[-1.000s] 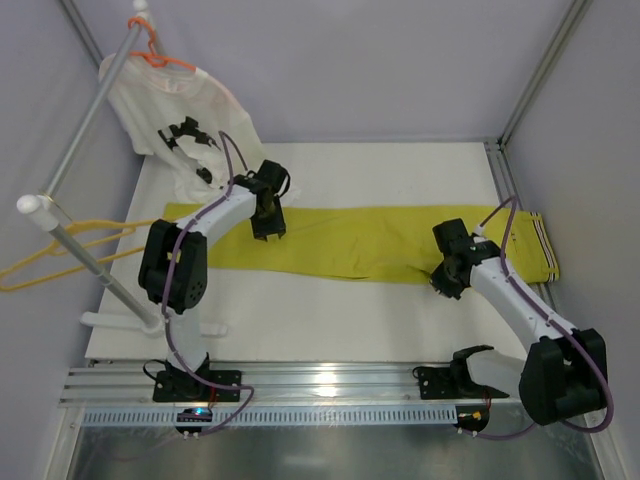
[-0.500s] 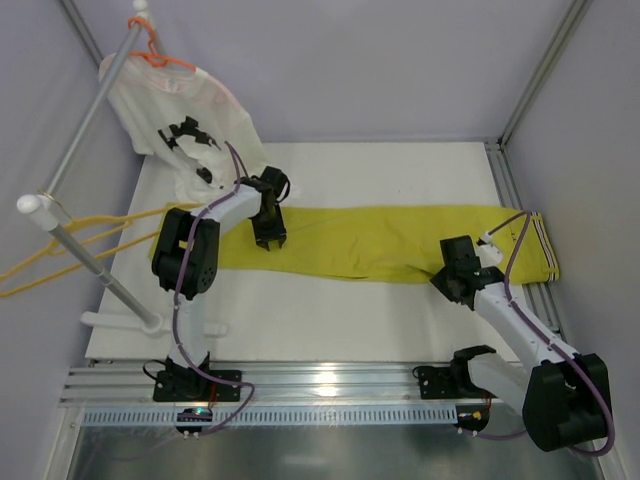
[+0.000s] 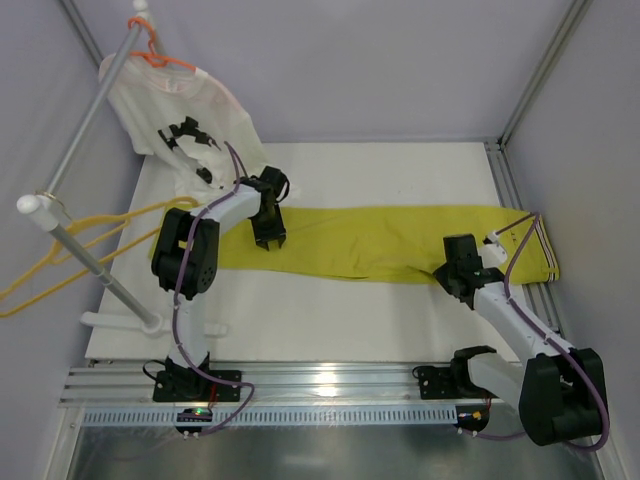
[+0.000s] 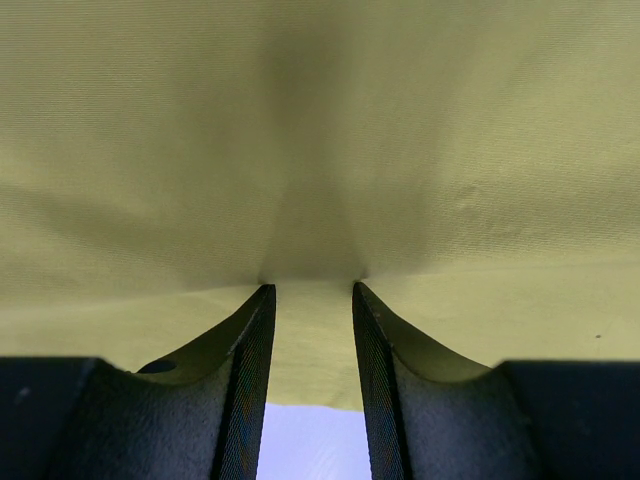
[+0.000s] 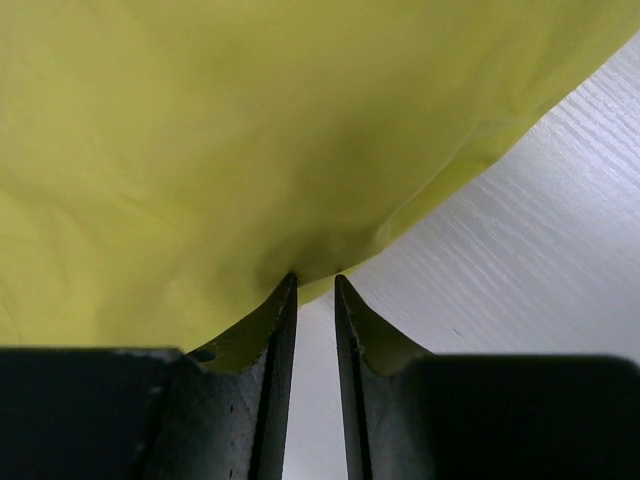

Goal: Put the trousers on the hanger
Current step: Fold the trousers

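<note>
the trousers [image 3: 380, 240] lie flat along the white worktop [image 3: 380, 175], one long yellow-green strip running left to right, with the striped band [image 3: 545, 240] at the far right end beside the frame. the hanger [image 3: 120, 217], thin and yellow, hangs above the left end of the trousers and sticks out past the worktop's left edge, crossing behind the metal rail [image 3: 90, 125].

the left tool [image 3: 270, 240] points down onto the left part of the trousers. in its wrist view the left tool [image 4: 310, 285] stands at a narrow gap, and the cloth [image 4: 320, 130] gathers into a shadowed ridge right at its tips, but it has not closed on the trousers.

the right tool [image 3: 447, 278] sits at the near edge of the trousers towards their right end. seen from the wrist, the right tool [image 5: 315, 278] is very narrow, its tips right at the curled edge of the cloth [image 5: 200, 150], with bare worktop showing in the gap; i cannot tell whether any cloth is nipped there.

at the back left a white t-shirt [image 3: 185, 115] with black print hangs on an orange hanger [image 3: 160, 58] from the rail.
</note>
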